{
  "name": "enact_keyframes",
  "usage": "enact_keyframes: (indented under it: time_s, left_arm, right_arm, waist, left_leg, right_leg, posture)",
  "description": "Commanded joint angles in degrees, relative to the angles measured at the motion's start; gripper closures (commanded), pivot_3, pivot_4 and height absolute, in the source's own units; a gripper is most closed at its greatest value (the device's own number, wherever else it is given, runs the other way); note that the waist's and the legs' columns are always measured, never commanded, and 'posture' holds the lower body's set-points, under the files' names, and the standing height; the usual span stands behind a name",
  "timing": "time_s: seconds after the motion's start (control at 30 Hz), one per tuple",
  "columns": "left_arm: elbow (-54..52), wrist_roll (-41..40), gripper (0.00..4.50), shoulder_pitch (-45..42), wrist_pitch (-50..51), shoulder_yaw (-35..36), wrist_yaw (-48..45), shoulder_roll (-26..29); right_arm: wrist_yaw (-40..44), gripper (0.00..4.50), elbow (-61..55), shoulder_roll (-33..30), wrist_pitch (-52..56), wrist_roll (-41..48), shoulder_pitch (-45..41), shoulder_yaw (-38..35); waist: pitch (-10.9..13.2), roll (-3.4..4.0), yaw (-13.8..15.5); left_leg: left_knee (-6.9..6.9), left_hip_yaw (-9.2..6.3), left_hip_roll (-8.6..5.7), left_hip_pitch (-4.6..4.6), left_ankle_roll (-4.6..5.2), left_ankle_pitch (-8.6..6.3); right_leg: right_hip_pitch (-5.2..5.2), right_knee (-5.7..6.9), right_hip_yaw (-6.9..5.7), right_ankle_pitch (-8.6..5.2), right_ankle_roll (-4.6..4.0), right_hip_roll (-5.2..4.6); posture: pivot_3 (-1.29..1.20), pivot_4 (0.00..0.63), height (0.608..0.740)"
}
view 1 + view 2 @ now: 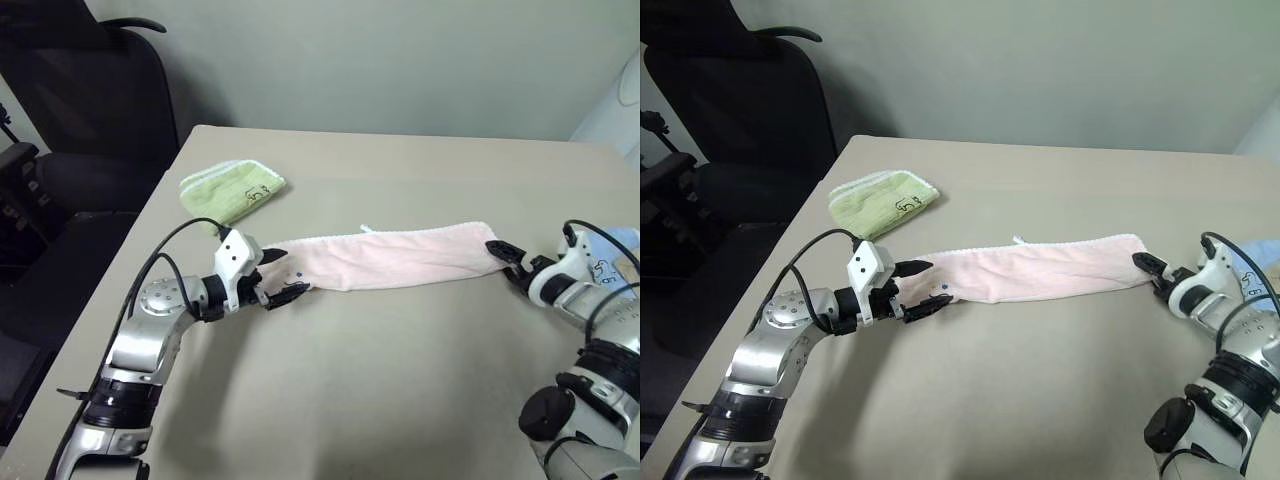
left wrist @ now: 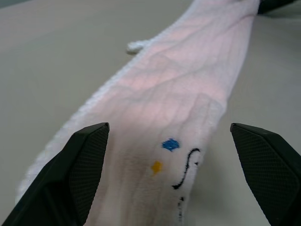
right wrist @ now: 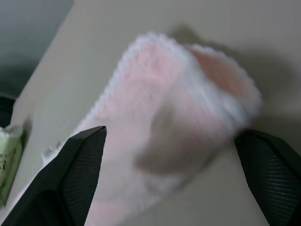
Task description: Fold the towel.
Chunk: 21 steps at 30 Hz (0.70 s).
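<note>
The pale pink towel (image 1: 390,258) lies on the table as a long narrow band folded lengthwise, with white scalloped edging and a small white loop (image 1: 366,229) on its far edge. My left gripper (image 1: 281,274) stands open at the band's left end, one finger on each side of it. In the left wrist view the towel (image 2: 178,94) stretches away between the fingers, with a small dark embroidered mark (image 2: 183,169) close by. My right gripper (image 1: 507,262) is open at the right end, where the folded towel end (image 3: 174,122) sits between its fingers (image 3: 70,179).
A folded light green towel (image 1: 232,189) lies at the table's far left. A light blue cloth (image 1: 622,240) shows at the right edge behind my right arm. A black office chair (image 1: 90,110) stands beyond the table's left edge. The beige table (image 1: 350,400) is bare in front.
</note>
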Motion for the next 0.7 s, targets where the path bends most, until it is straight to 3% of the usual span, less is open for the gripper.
enact_keyframes:
  time_s: [0.03,0.13,0.23,0.6,0.7]
  left_arm:
    - [-2.59,0.51,0.03,0.93,-1.12,-0.04,-0.31,0.87]
    - [-3.3,0.78,0.03,1.9,-1.26,-0.15,-0.1,0.96]
    - [-3.78,0.85,0.0,2.55,-1.2,-0.08,0.05,1.11]
    - [-2.9,0.98,0.0,2.73,-1.02,-0.52,-0.49,1.59]
    - [-2.45,1.16,0.0,2.47,-1.17,-0.98,-0.68,1.47]
  right_arm:
    - [-1.29,0.0,3.36,0.16,-3.25,1.3,-1.9,1.88]
    - [-1.69,0.0,5.26,0.31,-4.57,1.87,-2.55,2.57]
    - [-2.23,0.58,6.03,0.3,-5.24,2.58,-2.35,2.85]
    - [-5.02,4.46,3.08,-0.8,-5.55,6.75,0.53,0.57]
    - [-6.02,4.46,1.73,-1.25,-5.67,8.05,1.72,-0.22]
  waist:
    - [0.0,-0.01,-0.06]
    - [-0.02,-0.03,-0.21]
    - [-0.02,-0.04,-0.25]
    - [-0.02,-0.02,-0.14]
    - [-0.02,-0.02,0.04]
  left_leg:
    - [0.0,0.0,0.0,0.0,0.0,0.0]
    - [0.0,0.0,0.02,0.01,-0.02,-0.01]
    - [0.0,0.0,0.01,0.03,-0.02,-0.01]
    - [-0.04,0.0,0.02,-0.08,-0.06,-0.09]
    - [-0.02,-0.01,0.02,-0.08,-0.06,-0.09]
  right_leg:
    - [0.0,0.0,0.0,0.0,0.0,0.0]
    - [0.0,0.0,-0.01,0.01,-0.04,0.01]
    - [0.02,0.0,0.01,0.02,-0.09,0.01]
    - [-0.08,0.0,-0.03,0.01,-0.13,-0.01]
    - [-0.07,0.0,-0.04,0.0,-0.15,-0.01]
  posture:
    - [0.0,0.15,0.74]
    - [0.0,0.15,0.74]
    - [0.0,0.15,0.74]
    - [0.0,0.15,0.74]
    - [0.0,0.15,0.74]
